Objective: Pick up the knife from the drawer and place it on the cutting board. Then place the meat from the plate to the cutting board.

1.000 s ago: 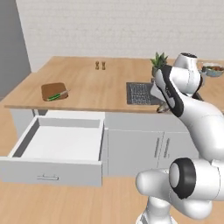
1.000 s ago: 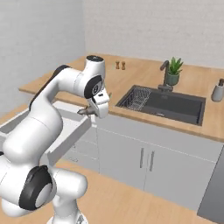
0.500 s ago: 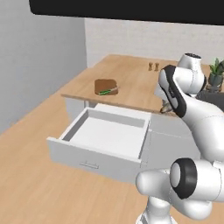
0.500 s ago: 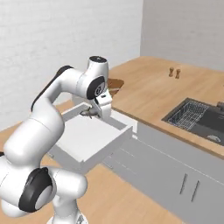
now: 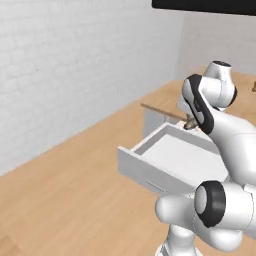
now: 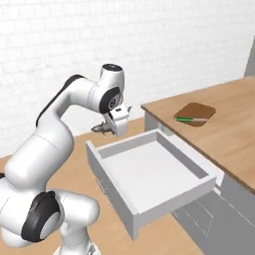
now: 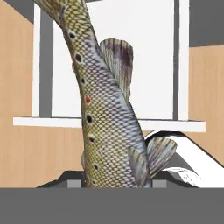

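Base swung left, meat clamped between fingers

No text, label, brand, number or sign could be read anywhere in these views.

One drawer, one cutting board, one knife, one fish-shaped meat.
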You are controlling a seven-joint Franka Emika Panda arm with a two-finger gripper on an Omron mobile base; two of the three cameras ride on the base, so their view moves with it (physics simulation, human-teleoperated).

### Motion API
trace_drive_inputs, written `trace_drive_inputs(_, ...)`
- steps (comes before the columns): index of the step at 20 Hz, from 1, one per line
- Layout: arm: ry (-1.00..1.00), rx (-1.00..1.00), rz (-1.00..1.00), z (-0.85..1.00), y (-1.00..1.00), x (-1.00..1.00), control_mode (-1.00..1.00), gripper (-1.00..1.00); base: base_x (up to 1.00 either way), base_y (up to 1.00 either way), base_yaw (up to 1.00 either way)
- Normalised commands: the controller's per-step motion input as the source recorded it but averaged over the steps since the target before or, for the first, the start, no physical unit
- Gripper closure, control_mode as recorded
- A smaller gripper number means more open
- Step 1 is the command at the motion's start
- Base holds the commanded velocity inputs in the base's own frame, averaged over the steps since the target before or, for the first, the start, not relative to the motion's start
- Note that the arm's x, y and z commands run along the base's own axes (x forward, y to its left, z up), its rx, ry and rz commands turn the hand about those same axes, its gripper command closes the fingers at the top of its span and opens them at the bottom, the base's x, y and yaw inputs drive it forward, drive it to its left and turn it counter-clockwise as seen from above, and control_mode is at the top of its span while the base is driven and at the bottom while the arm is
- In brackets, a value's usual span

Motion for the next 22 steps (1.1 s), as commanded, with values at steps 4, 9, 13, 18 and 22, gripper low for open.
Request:
trace_drive_inputs(4,0.0,0.0,0.0,0.0,0.0,0.0,1.0,1.0,0.0,1.0,0.52)
trace_drive_inputs(9,0.0,0.0,0.0,0.0,0.0,0.0,1.0,1.0,0.57,0.85,0.42)
trace_drive_inputs(13,0.0,0.0,0.0,0.0,0.0,0.0,1.0,1.0,1.0,0.54,0.21)
trace_drive_inputs(18,0.0,0.0,0.0,0.0,0.0,0.0,1.0,1.0,1.0,0.56,0.09)
trace_drive_inputs(22,0.0,0.0,0.0,0.0,0.0,0.0,1.0,1.0,1.0,0.66,-0.12)
